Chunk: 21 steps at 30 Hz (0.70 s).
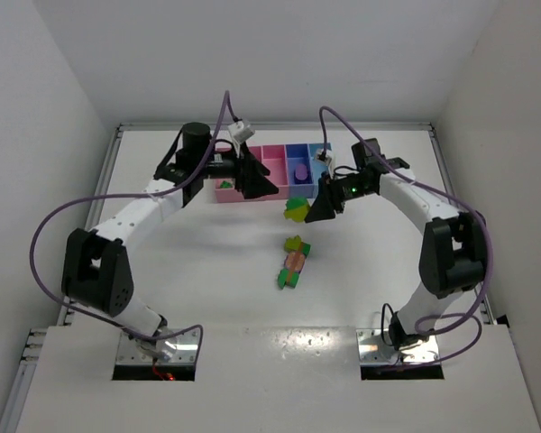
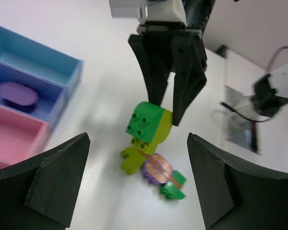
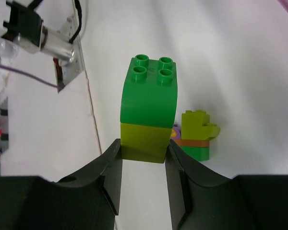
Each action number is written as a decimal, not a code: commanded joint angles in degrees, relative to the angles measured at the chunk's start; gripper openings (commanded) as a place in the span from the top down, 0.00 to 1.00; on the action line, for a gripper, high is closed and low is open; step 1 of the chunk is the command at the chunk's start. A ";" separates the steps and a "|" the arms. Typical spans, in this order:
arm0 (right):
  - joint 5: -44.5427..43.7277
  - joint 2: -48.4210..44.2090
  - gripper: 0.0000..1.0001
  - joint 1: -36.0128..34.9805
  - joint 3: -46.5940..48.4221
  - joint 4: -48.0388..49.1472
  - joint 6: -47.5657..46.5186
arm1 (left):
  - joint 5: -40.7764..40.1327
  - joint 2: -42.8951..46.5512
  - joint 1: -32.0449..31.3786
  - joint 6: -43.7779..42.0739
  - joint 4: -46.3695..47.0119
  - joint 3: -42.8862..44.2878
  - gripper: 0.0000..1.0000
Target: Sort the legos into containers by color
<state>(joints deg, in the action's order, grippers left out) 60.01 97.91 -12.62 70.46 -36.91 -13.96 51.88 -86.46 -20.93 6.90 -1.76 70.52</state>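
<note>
My right gripper (image 1: pixel 317 212) is shut on a stack of two legos (image 1: pixel 296 209), a green brick on a yellow-green one, and holds it above the table in front of the trays. In the right wrist view the fingers (image 3: pixel 110 167) clamp the yellow-green brick (image 3: pixel 145 139). My left gripper (image 1: pixel 257 185) is open and empty over the pink trays; its view shows the held stack (image 2: pixel 148 123). A cluster of yellow-green, purple, salmon and green legos (image 1: pixel 293 262) lies on the table, and shows in the left wrist view (image 2: pixel 156 167) and the right wrist view (image 3: pixel 198 136).
The joined trays stand at the back: wide pink (image 1: pixel 224 193) with a green piece, narrow pink (image 1: pixel 272 167), purple-blue (image 1: pixel 295 153) with a purple lego (image 1: pixel 300 170), light blue (image 1: pixel 321 150). The white walls are close on both sides.
</note>
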 commanded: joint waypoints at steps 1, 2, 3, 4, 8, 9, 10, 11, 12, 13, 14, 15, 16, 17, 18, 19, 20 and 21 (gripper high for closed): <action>1.87 -3.77 1.00 -0.82 3.10 -3.70 -10.56 | 14.36 -4.49 0.98 11.99 9.66 -1.00 0.12; 2.48 -3.78 1.00 -0.82 3.11 -4.31 -11.17 | 15.52 -5.56 0.98 12.61 9.67 -0.13 0.15; 2.48 -4.47 1.00 -0.82 3.63 -4.32 -11.18 | 16.67 -6.70 0.98 13.22 9.67 0.57 0.15; 3.09 -4.48 1.00 -0.82 3.64 -4.32 -11.79 | 18.85 -7.75 0.98 13.23 9.67 1.89 0.17; 3.71 -5.01 1.00 -1.87 4.77 -4.84 -12.41 | 20.90 -11.01 0.45 13.85 9.67 4.18 0.18; 4.41 -5.01 1.00 -1.88 4.78 -4.84 -12.41 | 20.90 -11.02 0.45 13.85 9.67 4.19 0.18; 5.02 -5.01 1.00 -1.88 5.30 -4.84 -12.41 | 20.90 -11.54 0.45 13.85 10.28 4.19 0.18; 5.03 -5.01 1.00 -2.58 5.31 -4.84 -12.41 | 20.90 -11.54 -0.07 13.85 10.28 4.71 0.18; 5.64 -5.01 1.00 -2.58 5.83 -4.84 -12.41 | 20.90 -11.54 -0.08 13.85 10.28 4.71 0.18; 5.65 -5.01 1.00 -2.58 5.83 -4.84 -12.41 | 21.51 -12.15 -0.08 13.85 10.28 4.71 0.18; 5.65 -5.01 1.00 -3.19 5.83 -4.84 -12.41 | 21.51 -12.16 -0.08 13.85 10.81 4.71 0.18; 6.17 -4.49 1.00 -3.20 6.36 -5.36 -12.41 | 21.51 -12.16 -0.60 13.85 10.81 4.71 0.18; 6.17 -4.48 1.00 -3.72 6.36 -5.37 -12.41 | 21.51 -12.16 -0.61 13.85 11.42 4.71 0.18; 6.17 -3.96 1.00 -3.73 6.88 -5.37 -12.41 | 22.03 -12.16 -0.61 13.85 11.43 4.71 0.18; 6.17 -3.95 1.00 -3.73 6.89 -5.37 -12.93 | 22.04 -12.16 -1.13 13.85 11.95 4.71 0.19; 6.70 -3.95 1.00 -4.25 7.41 -5.37 -12.94 | 22.56 -12.16 -1.13 13.85 11.95 4.71 0.20; 6.70 -3.34 1.00 -4.25 7.42 -5.37 -12.94 | 23.09 -12.16 -1.13 13.85 11.95 4.71 0.20; 6.70 -3.34 1.00 -4.25 7.94 -5.37 -12.94 | 23.09 -12.16 -1.74 13.85 11.95 4.71 0.20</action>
<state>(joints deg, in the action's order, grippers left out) 63.22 94.94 -16.38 75.20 -42.98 -24.32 71.88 -99.18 -21.56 20.64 7.14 73.03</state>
